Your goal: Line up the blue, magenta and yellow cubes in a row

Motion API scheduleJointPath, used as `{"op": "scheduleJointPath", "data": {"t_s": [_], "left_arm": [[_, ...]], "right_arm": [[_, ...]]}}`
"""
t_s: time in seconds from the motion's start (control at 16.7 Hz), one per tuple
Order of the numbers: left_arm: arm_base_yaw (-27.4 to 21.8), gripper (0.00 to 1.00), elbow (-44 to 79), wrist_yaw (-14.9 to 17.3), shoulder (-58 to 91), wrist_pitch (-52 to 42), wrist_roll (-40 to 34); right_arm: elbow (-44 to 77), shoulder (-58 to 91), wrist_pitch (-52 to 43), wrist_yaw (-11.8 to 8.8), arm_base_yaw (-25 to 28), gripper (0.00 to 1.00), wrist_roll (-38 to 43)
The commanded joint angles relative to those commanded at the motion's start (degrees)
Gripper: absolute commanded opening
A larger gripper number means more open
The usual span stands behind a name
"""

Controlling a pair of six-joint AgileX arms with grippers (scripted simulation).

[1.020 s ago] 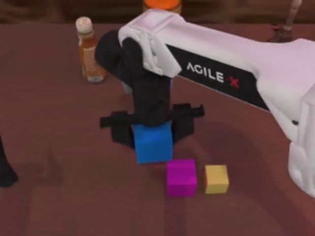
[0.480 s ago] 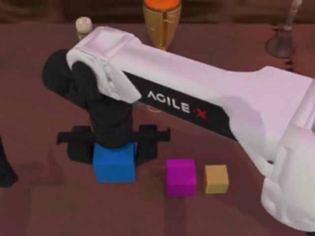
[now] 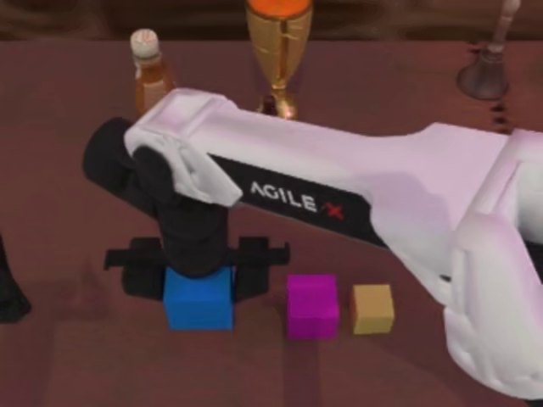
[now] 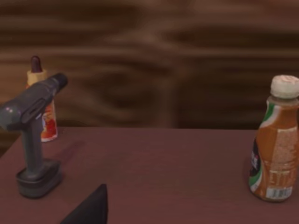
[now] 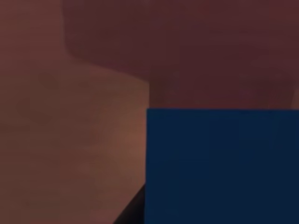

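While the bench [image 3: 68, 127] reads dark reddish-brown, a wood-grain wall is seen behind it.
right pincer [image 3: 197, 270]: closed on the blue cube [image 3: 198, 298], raised above the bench.
row: magenta cube [image 3: 312, 305] just right of blue, a gap between; yellow cube [image 3: 372, 308] beside magenta.
left pincer [image 3: 8, 292]: parked at left edge; fingers cannot be told.
left wrist only: drill [image 4: 32, 135], sauce bottle [image 4: 42, 105].
both views: orange bottle [image 3: 151, 72].
top only: trophy [image 3: 278, 51].

Right wrist view. The blue cube [image 5: 222, 165] fills the near part of the frame, one flat face toward the camera, its upper edge level. Behind it lies the brown table [image 5: 70, 140], crossed by a broad darker shadow. A sliver of dark gripper finger [image 5: 131, 212] shows at the cube's lower edge.
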Motion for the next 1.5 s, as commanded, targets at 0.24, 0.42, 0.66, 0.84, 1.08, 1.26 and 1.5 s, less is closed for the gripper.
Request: {"op": "scheduleJointPath", "data": {"t_s": [0.24,0.42,0.66,0.84,1.08,1.26,1.5], "left_arm": [[0.0,1.0,0.0,0.0,0.0,0.0,0.0],[0.0,1.0,0.0,0.0,0.0,0.0,0.0],[0.0,1.0,0.0,0.0,0.0,0.0,0.0],[0.0,1.0,0.0,0.0,0.0,0.0,0.0],[0.0,1.0,0.0,0.0,0.0,0.0,0.0],[0.0,1.0,0.0,0.0,0.0,0.0,0.0],[0.0,1.0,0.0,0.0,0.0,0.0,0.0]], "right_arm": [[-5.1,0.8,5.5,0.0,0.2,0.0,0.1],[-5.1,0.8,5.5,0.0,0.2,0.0,0.1],[-5.1,0.8,5.5,0.0,0.2,0.3,0.1],[-5.1,0.8,5.5,0.0,0.2,0.53,0.1],[-5.1,0.8,5.5,0.0,0.2,0.83,0.1],[-5.1,0.8,5.5,0.0,0.2,1.0,0.1],[-5.1,0.8,5.5,0.0,0.2,1.0,0.1]]}}
